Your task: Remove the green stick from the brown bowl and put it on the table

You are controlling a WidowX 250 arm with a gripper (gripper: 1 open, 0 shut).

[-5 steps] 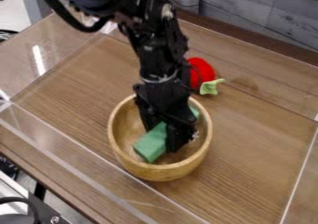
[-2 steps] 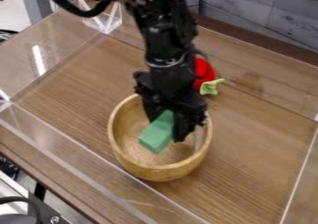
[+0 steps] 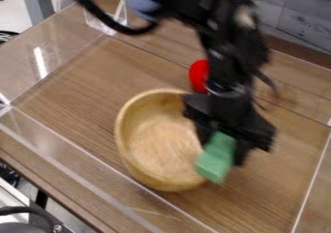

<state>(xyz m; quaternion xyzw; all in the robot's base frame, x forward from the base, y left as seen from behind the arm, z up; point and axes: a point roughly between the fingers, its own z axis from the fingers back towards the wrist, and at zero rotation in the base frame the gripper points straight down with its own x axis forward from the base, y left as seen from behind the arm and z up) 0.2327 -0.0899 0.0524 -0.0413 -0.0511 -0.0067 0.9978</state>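
Note:
The green stick (image 3: 218, 159), a mint-green block, hangs in the air over the brown bowl's right rim, with my gripper (image 3: 227, 140) shut on its upper end. The picture is blurred around the arm. The brown bowl (image 3: 145, 140) is a round wooden bowl sitting on the table (image 3: 91, 77), and its inside looks bare. My arm comes down from the top of the frame and stands right of the bowl's centre.
A red toy (image 3: 200, 73) lies behind the bowl, partly hidden by the arm. Low clear acrylic walls (image 3: 39, 131) border the tabletop on the left and front. Bare wood shows to the right of the bowl.
The gripper has lifted the green stick out of the bowl and carried it right, from the bowl's middle to over its right rim.

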